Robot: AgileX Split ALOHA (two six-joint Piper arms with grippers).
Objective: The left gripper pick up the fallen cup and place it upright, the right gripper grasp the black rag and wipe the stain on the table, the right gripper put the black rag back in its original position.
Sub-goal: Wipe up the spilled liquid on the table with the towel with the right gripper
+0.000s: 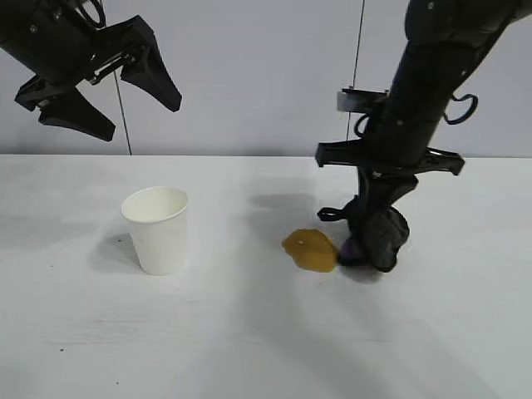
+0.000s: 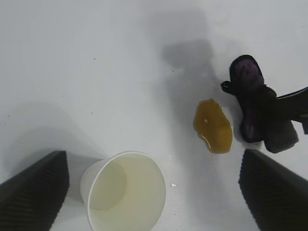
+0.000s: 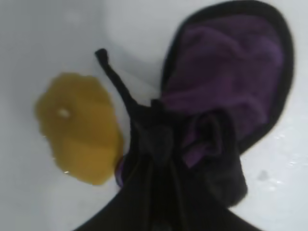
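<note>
The white paper cup [image 1: 157, 229] stands upright on the white table [image 1: 249, 349], left of centre; it also shows in the left wrist view [image 2: 126, 191]. My left gripper [image 1: 116, 104] hangs open and empty high above the cup. The amber stain [image 1: 311, 249] lies near the middle; it also shows in the left wrist view [image 2: 212, 125] and the right wrist view [image 3: 79, 126]. My right gripper [image 1: 376, 243] is shut on the black rag [image 1: 384, 237], which has a purple inner side [image 3: 226, 91], and presses it on the table at the stain's right edge.
A grey wall stands behind the table. Bare tabletop lies in front of the cup and the stain and at the far right [image 1: 482, 316].
</note>
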